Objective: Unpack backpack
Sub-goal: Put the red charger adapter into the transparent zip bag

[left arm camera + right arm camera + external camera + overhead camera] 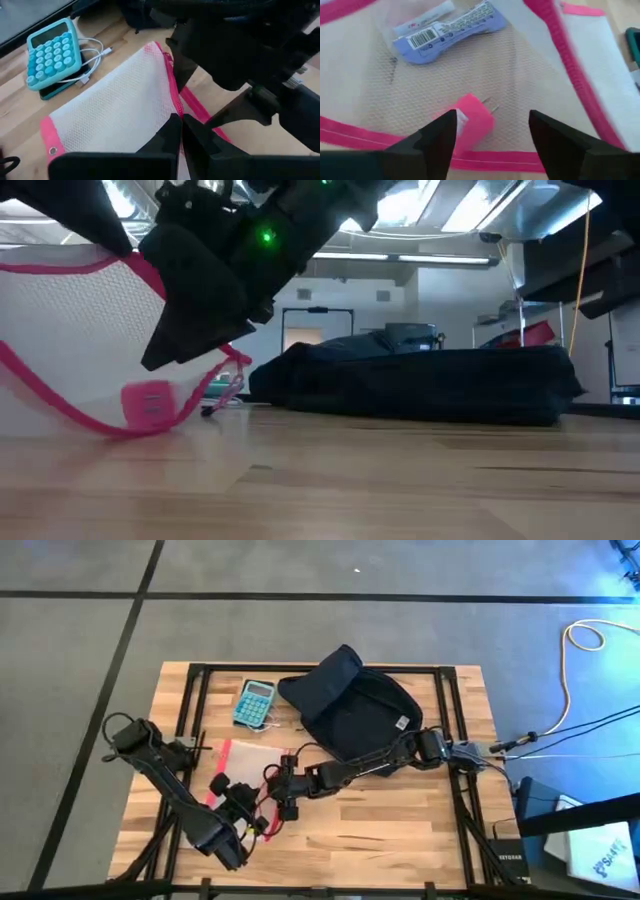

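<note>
- I'm looking past my right gripper (492, 132) and its fingers are standing wide apart with nothing between them, hovering right over the mesh pouch (470, 65) and a pink plug (472, 120) sitting inside it, next to a blue labelled packet (445, 32).
- My left gripper (181, 137) is pinching its fingers together on the pink zipper edge of that pouch, lifting that edge so the mouth is gaping (the low view is showing the pink trim curling up off the table).
- Out from there, a teal calculator (254, 702) and a white cable (92, 60) are lying on the table (400, 840) near the far edge.
- The backpack (350, 705) is sitting beyond the pouch, slumped and flat-ish.
- My read: calculator, cable and pouch are already out; I can't see into the backpack, so no idea what's left. Seems I'm now emptying the pouch.
</note>
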`<state>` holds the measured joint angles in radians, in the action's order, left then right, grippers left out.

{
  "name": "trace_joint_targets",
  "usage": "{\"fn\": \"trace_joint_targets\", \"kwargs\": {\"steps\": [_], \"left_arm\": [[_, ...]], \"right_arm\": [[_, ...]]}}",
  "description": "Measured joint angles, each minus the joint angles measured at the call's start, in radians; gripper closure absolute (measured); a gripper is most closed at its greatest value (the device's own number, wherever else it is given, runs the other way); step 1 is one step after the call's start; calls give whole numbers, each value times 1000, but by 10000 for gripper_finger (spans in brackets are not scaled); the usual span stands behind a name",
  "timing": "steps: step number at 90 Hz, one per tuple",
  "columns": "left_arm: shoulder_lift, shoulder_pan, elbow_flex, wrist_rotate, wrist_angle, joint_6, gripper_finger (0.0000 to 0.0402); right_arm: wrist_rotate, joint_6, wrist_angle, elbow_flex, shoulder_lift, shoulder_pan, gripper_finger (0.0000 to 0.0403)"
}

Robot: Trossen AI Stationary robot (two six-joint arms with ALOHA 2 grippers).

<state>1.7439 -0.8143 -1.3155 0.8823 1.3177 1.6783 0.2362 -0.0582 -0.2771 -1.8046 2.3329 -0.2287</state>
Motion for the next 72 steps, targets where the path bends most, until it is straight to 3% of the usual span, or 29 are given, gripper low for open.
{"fn": "trace_joint_targets", "kwargs": {"steps": [16,30,45,54,72], "left_arm": [[1,0,0,0,0,0,402],[1,0,0,0,0,0,402],[1,0,0,0,-5,0,402],[1,-2,0,0,-33,-15,402],[8,-2,0,-19,-141,-173,402]], "right_arm": [[-9,5,-23,0,-6,-12,157],[-10,13,-47,0,-55,-90,173],[57,58,-111,1,-47,-149,218],[84,4,-131,1,-43,-157,261],[84,-43,-121,0,-43,-157,313]]}}
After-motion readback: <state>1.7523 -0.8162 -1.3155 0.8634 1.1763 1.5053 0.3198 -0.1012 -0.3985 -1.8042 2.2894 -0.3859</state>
